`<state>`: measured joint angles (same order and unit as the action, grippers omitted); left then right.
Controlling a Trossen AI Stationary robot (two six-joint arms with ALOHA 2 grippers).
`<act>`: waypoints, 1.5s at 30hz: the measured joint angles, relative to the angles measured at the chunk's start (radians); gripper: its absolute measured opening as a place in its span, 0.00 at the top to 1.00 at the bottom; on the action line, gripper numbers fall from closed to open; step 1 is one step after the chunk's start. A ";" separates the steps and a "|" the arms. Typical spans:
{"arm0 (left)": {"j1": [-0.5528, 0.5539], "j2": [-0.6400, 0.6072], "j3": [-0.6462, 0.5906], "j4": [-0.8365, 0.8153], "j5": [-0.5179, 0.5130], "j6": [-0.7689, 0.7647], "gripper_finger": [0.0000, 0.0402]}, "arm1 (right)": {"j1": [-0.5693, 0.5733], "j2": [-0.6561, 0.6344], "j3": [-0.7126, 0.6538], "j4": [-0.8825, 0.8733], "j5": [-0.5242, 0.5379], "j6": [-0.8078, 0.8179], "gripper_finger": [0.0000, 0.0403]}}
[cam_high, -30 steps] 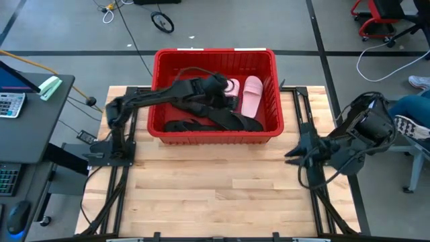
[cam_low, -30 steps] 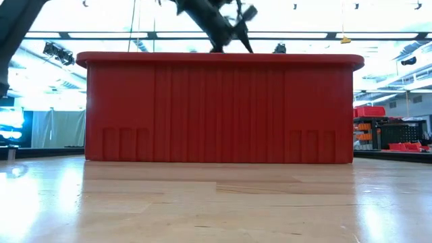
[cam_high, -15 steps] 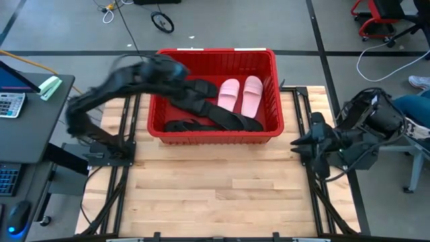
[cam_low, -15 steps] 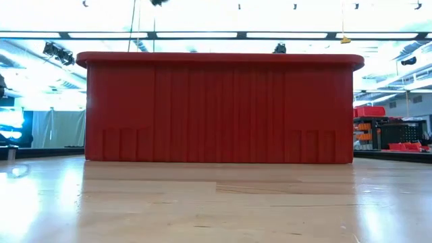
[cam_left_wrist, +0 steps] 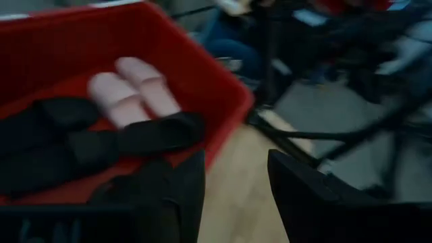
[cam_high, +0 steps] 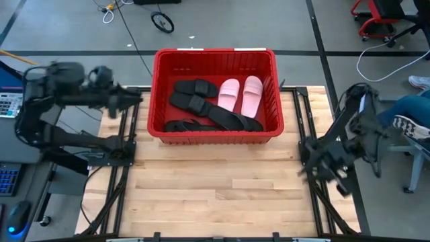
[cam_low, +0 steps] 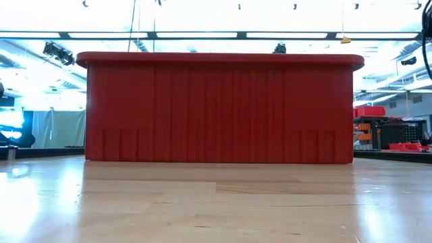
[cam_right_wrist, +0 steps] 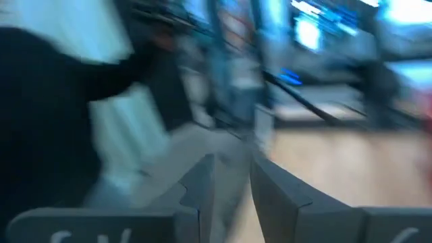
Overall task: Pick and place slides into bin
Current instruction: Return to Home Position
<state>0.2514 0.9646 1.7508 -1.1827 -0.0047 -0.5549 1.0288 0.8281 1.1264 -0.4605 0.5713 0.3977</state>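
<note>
Pulling clear of the bin (cam_high: pixel 215 52), the left gripper (cam_high: pixel 132 101) now hangs outside the bin's left wall, above the left edge of the table (cam_high: pixel 201 191). A second ago it was down among the black slides, and half a second ago it was swinging over the left rim. The right gripper (cam_high: pixel 316 168) has also shifted, dropping nearer the table's front on the right side, well apart from the bin.

The slides all lie inside the bin and neither gripper touches them. The two pink slides (cam_high: pixel 240 94) sit side by side toward the right wall, uncovered now that the arm is gone. Broad-strap black slides (cam_high: pixel 193 94) lie to their left, more black ones run along the front wall, and thin flip-flops (cam_high: pixel 180 126) are in the front-left corner.

In the left wrist view the left gripper (cam_left_wrist: pixel 236 185) is spread wide and empty, with the bin (cam_left_wrist: pixel 202 54), the pink pair (cam_left_wrist: pixel 128 94) and a black slide (cam_left_wrist: pixel 138 138) just beyond it. The right gripper (cam_right_wrist: pixel 233 182) shows a narrow gap between its fingers — nothing held.

From table height the bin's ribbed front wall (cam_low: pixel 216 108) hides everything inside. Pale marks on both gripper bodies are too blurred to read.
</note>
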 joint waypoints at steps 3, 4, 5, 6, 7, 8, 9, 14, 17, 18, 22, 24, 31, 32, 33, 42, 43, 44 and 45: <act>-0.052 -0.100 -0.139 0.113 0.053 -0.001 0.59 | -0.012 -0.030 -0.167 0.323 -0.138 -0.153 0.75; -0.069 -0.138 -0.203 0.161 0.071 -0.002 0.59 | -0.017 -0.038 -0.215 0.418 -0.163 -0.193 0.75; -0.083 -0.176 -0.268 0.207 0.086 -0.003 0.59 | -0.020 -0.047 -0.262 0.502 -0.177 -0.222 0.75; -0.095 -0.215 -0.335 0.257 0.098 -0.004 0.59 | -0.021 -0.058 -0.308 0.561 -0.179 -0.244 0.75; -0.106 -0.253 -0.400 0.309 0.101 -0.004 0.59 | -0.024 -0.069 -0.351 0.610 -0.179 -0.261 0.75; -0.115 -0.295 -0.469 0.365 0.103 -0.003 0.59 | -0.031 -0.080 -0.394 0.650 -0.178 -0.268 0.75; -0.121 -0.333 -0.538 0.422 0.103 -0.002 0.59 | -0.044 -0.095 -0.436 0.681 -0.179 -0.266 0.75; -0.132 -0.496 -0.831 0.672 0.126 -0.001 0.60 | -0.121 -0.205 -0.600 0.781 -0.176 -0.204 0.75; -0.132 -0.579 -0.961 0.766 0.149 0.037 0.60 | -0.174 -0.280 -0.665 0.779 -0.184 -0.203 0.75; -0.132 -0.605 -1.001 0.792 0.149 0.050 0.60 | -0.192 -0.311 -0.683 0.773 -0.191 -0.204 0.75; -0.132 -0.702 -1.144 0.917 0.148 0.070 0.59 | -0.249 -0.453 -0.744 0.702 -0.238 -0.189 0.75; -0.132 -0.750 -1.195 0.965 0.148 0.068 0.59 | -0.271 -0.535 -0.774 0.654 -0.236 -0.178 0.75; -0.131 -0.875 -1.293 1.012 0.136 0.054 0.60 | -0.326 -0.746 -0.858 0.644 -0.235 -0.269 0.75; -0.131 -0.887 -1.303 1.011 0.126 0.075 0.60 | -0.331 -0.759 -0.874 0.639 -0.236 -0.286 0.75; -0.131 -0.899 -1.311 1.008 0.109 0.098 0.59 | -0.336 -0.771 -0.888 0.636 -0.237 -0.292 0.75; -0.131 -0.958 -1.339 1.008 0.020 0.147 0.60 | -0.367 -0.820 -1.077 0.783 -0.250 -0.147 0.75; -0.131 -0.958 -1.340 1.006 0.019 0.144 0.60 | -0.368 -0.820 -1.106 0.830 -0.257 -0.147 0.75; -0.131 -0.959 -1.345 1.009 0.019 0.139 0.59 | -0.368 -0.820 -1.117 0.839 -0.264 -0.146 0.75; -0.131 -0.960 -1.350 1.011 0.020 0.133 0.59 | -0.368 -0.817 -1.114 0.834 -0.268 -0.133 0.75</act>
<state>0.1207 0.0043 0.4013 -0.1719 0.0151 -0.4214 0.6605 0.0108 0.0120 0.3732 0.3036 0.2643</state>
